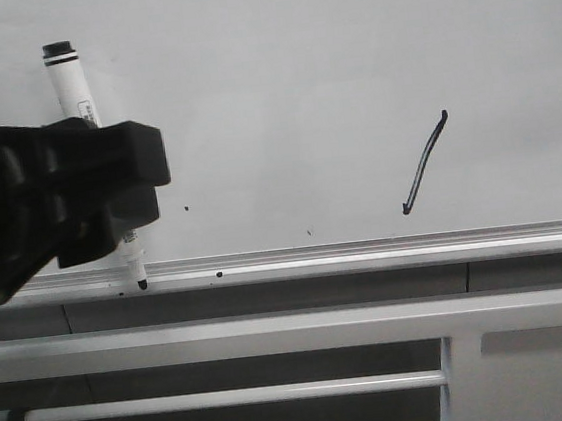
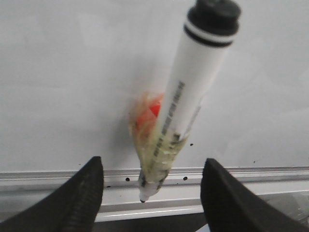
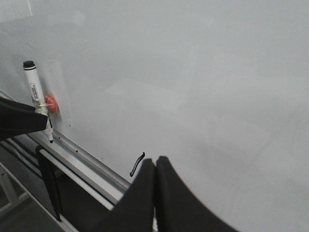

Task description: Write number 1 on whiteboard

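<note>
The number 1 (image 1: 425, 162) is a thin slanted black stroke on the whiteboard (image 1: 326, 65), right of centre, just above the silver ledge (image 1: 366, 254). A white marker (image 1: 71, 82) with a black cap end stands nearly upright at the left, its tip down on the ledge. An orange blob under clear tape (image 2: 149, 113) sits on its barrel. My left gripper (image 1: 143, 185) is open around the marker (image 2: 193, 87), both fingers well apart from it. My right gripper (image 3: 155, 164) is shut on nothing, well back from the number 1 (image 3: 137, 164).
Grey horizontal rails (image 1: 274, 332) run below the ledge, with a thinner bar (image 1: 230, 398) lower down. A few small dark specks (image 1: 187, 207) dot the board near the ledge. A dark vertical post (image 3: 48, 183) stands under the ledge.
</note>
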Controlling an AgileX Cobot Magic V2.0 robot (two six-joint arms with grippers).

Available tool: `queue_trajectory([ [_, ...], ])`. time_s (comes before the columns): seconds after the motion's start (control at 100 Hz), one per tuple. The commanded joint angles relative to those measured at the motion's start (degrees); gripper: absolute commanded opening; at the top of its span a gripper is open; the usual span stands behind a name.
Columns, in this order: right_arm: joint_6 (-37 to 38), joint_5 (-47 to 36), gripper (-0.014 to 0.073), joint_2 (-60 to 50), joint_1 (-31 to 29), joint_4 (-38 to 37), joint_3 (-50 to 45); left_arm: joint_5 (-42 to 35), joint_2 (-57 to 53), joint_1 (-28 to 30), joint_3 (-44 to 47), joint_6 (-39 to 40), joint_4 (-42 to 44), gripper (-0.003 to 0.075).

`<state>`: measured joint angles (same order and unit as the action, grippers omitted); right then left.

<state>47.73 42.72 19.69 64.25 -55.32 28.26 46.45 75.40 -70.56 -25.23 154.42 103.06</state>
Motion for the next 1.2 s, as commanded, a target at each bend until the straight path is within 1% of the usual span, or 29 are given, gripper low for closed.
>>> queue_trajectory([
  [0.0, 0.0, -2.1, -0.0064, 0.3, -0.2, -3.0, 1.5, 3.2, -2.8, -0.4, -0.1, -0.2, 2.8, 0.0410],
  [0.08, 0.0, -2.1, -0.0064, 0.3, -0.2, -3.0, 1.5, 1.2, -4.6, -0.8, 0.8, -0.2, 2.8, 0.0402],
  [0.13, 0.0, -2.1, -0.0064, 0.3, -0.2, -3.0, 1.5, 0.7, -5.8, -1.5, 1.5, -0.2, 2.8, 0.0373],
  [0.15, 0.0, -2.1, -0.0064, 0.3, -0.2, -3.0, 1.5, 0.7, -6.3, -2.0, 1.8, -0.2, 2.8, 0.0349],
  [0.18, 0.0, -2.1, -0.0064, 0.3, -0.2, -3.0, 1.5, 0.8, -7.0, -2.6, 2.2, -0.3, 2.8, 0.0304],
  [0.21, 0.0, -2.1, -0.0064, 0.3, -0.2, -3.0, 1.5, 1.0, -7.7, -3.2, 2.8, -0.8, 2.8, 0.0227],
  [0.23, 0.0, -2.1, -0.0064, 0.3, -0.2, -3.0, 1.5, 1.3, -8.3, -3.7, 3.2, -1.4, 2.8, 0.0193],
  [0.26, 0.0, -2.0, -0.0064, 0.3, -0.2, -3.0, 1.5, 1.8, -9.0, -4.3, 3.8, -2.1, 2.8, 0.0096],
  [0.28, 0.0, -2.0, -0.0064, 0.3, -0.2, -3.0, 1.5, 2.3, -9.6, -4.7, 4.3, -2.5, 2.8, 0.0056],
  [0.3, 0.0, -1.9, -0.0064, 0.3, -0.2, -3.0, 1.5, 2.8, -10.2, -5.1, 4.7, -2.7, 2.8, -0.0023],
  [0.46, 0.0, -2.0, -0.0064, 0.3, -0.2, -3.0, 1.5, 4.7, -14.8, -6.8, 7.8, -3.7, 2.8, -0.0020],
  [0.54, 0.0, -4.0, -0.0063, 0.2, -0.2, -3.3, 1.5, 5.0, -17.2, -7.5, 9.3, -7.7, 2.8, -0.0020],
  [0.67, 0.0, -12.0, -0.0063, -1.0, -0.2, -4.7, -0.3, 5.3, -20.9, -7.8, 10.7, -10.0, 2.8, -0.0020],
  [0.74, 0.0, -14.6, -0.0063, -1.5, -0.2, -4.6, -2.5, 5.3, -23.0, -7.8, 11.5, -12.0, 2.8, -0.0020],
  [0.8, 1.5, -15.4, -0.0063, -1.9, -0.2, -4.2, -4.9, 5.3, -24.8, -7.8, 12.2, -12.9, 2.8, -0.0020],
  [0.85, 4.5, -16.6, -0.0063, -1.9, -0.2, -4.2, -6.9, 5.3, -26.5, -7.8, 12.3, -14.0, 2.8, -0.0020],
  [0.92, 6.6, -20.3, -0.0063, -1.9, -0.2, -4.2, -9.9, 5.1, -29.1, -7.8, 12.3, -18.2, 2.8, -0.0020],
  [0.98, 6.7, -25.4, -0.0063, -1.9, -0.2, -4.4, -12.4, 5.1, -31.1, -7.8, 12.3, -21.5, 2.8, -0.0020],
  [1.08, 6.7, -32.9, -0.0063, -1.9, -0.2, -7.2, -16.6, 5.2, -34.3, -7.8, 12.3, -24.6, 2.8, -0.0020],
  [1.19, 6.7, -36.1, -0.0063, -1.9, -0.2, -8.0, -19.0, 5.2, -37.0, -7.8, 12.3, -28.5, 2.8, -0.0020],
])
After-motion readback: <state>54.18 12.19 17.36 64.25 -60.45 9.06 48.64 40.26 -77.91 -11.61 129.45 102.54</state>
